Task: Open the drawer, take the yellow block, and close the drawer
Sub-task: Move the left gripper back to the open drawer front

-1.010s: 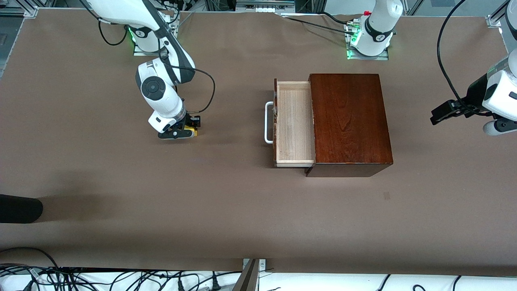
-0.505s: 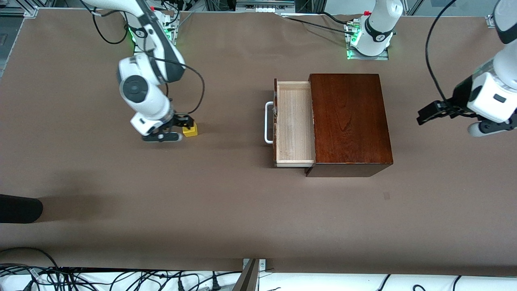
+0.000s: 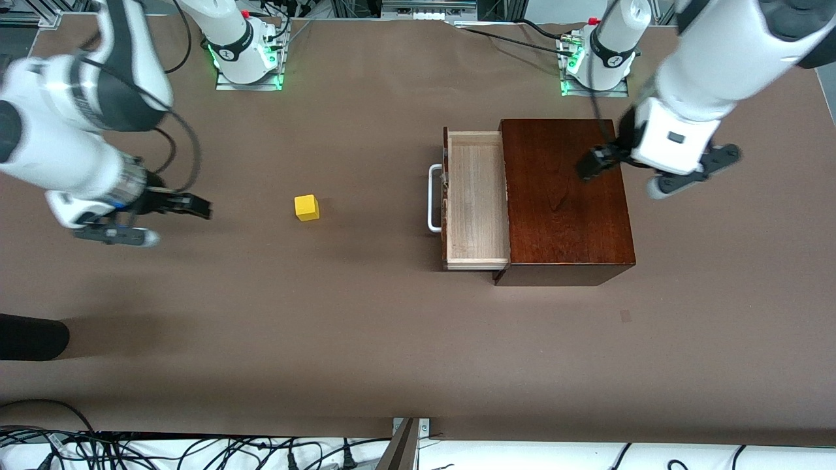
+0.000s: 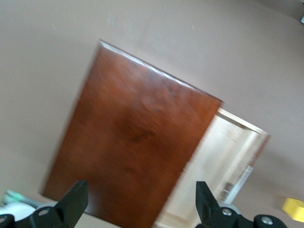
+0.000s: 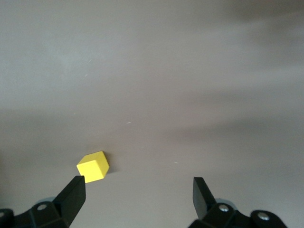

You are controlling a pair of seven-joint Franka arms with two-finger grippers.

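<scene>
Over the wooden box (image 3: 567, 196), the left hand (image 3: 624, 176) is spread empty; it should push the drawer (image 3: 475, 199) squarely by its white handle (image 3: 433, 198). The right hand (image 3: 147, 222), also spread, is moving up and away from the yellow block (image 3: 306, 207).

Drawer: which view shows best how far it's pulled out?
Front view: the drawer shows whole from above, pulled out of the wooden box, pale inside and white handle visible. Left wrist view catches it blurred and partly cut off. Right wrist view shows none of it.

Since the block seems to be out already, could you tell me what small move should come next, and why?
Probably bring the left tool, open above the wooden box, down to the white handle and push: the drawer stands open, the yellow block lies on the table, and the right tool hangs open, apart from it.
</scene>
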